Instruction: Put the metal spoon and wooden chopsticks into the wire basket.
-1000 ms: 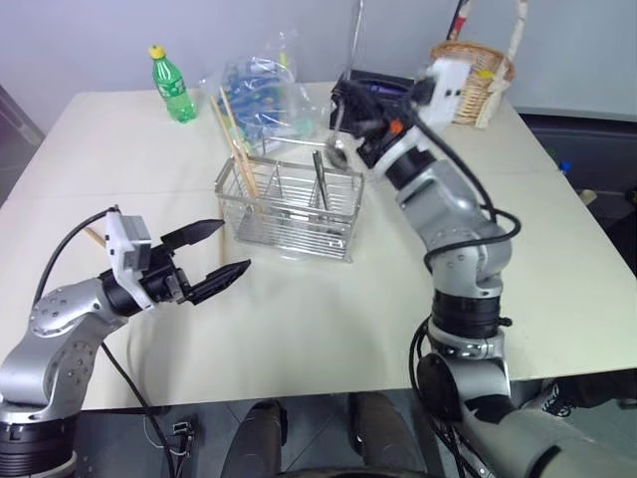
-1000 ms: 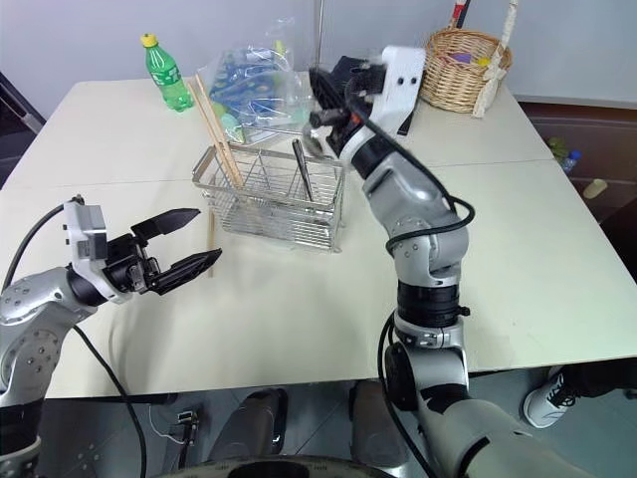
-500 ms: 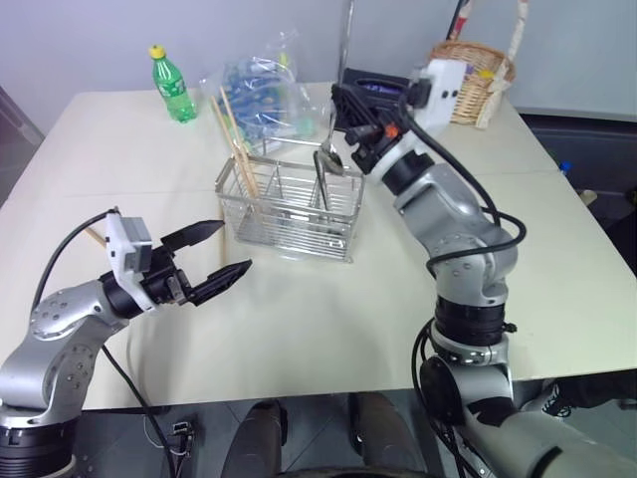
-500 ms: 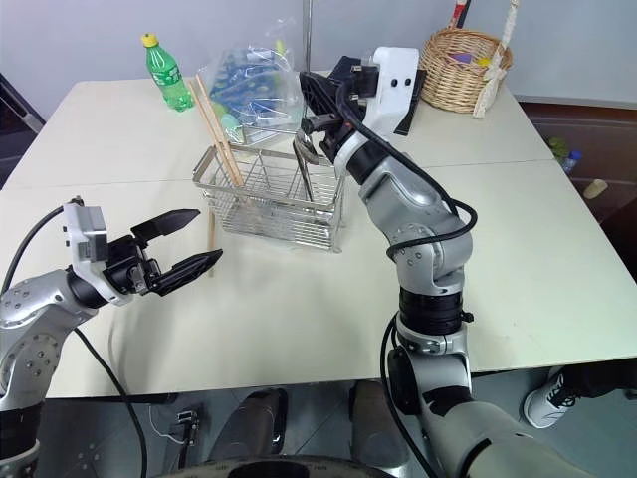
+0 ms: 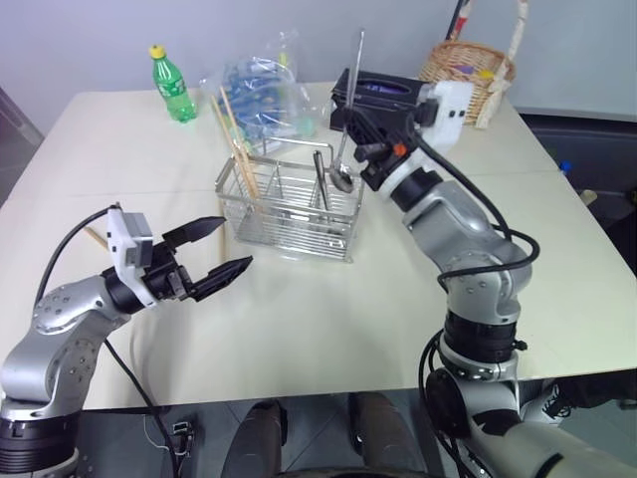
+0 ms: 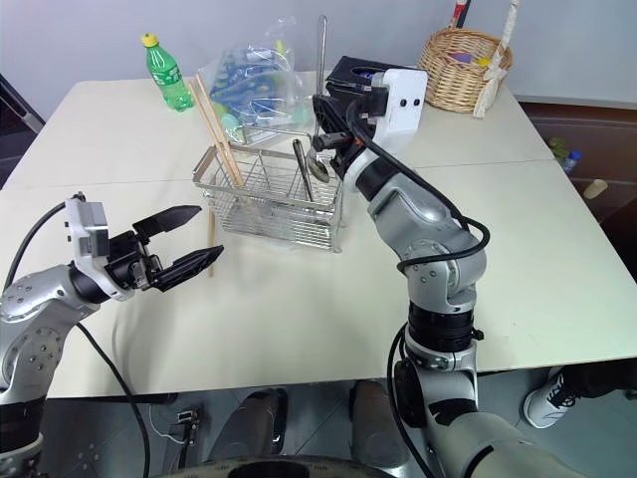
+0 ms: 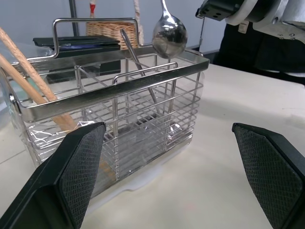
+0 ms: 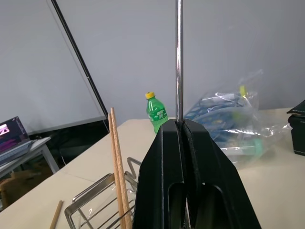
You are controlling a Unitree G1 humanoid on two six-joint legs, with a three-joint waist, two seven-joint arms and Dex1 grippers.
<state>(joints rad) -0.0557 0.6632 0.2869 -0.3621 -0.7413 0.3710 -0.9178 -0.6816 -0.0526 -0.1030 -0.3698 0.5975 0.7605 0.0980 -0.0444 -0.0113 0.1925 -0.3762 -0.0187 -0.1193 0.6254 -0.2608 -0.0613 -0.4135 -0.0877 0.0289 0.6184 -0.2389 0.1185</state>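
One metal spoon [image 5: 343, 177] hangs upright in the right gripper [image 5: 356, 137], whose two black fingers are pressed together on the thin handle; the handle points to 12 o'clock and the round bowl to 6 o'clock. Seen from the head camera, the bowl sits at the top rim of the wire basket [image 5: 290, 207], over its right-end compartment, just beside another metal utensil [image 5: 319, 183] already leaning there. The bowl has not yet dipped below the rim. The coming move looks like a straight drop toward 6 o'clock; the compartment's wire dividers and the leaning utensil leave narrow room.

Several wooden chopsticks [image 5: 233, 144] already stand slanted in the left-end compartment, tips leaning toward 11 o'clock. One more stick [image 6: 211, 239] lies on the table [image 5: 557, 259] at the basket's 8 o'clock, near the left gripper [image 5: 214, 257], which hovers with its fingers spread wide and holds nothing. The left arm is the nearer one to that stick. Open table lies between basket and left gripper.
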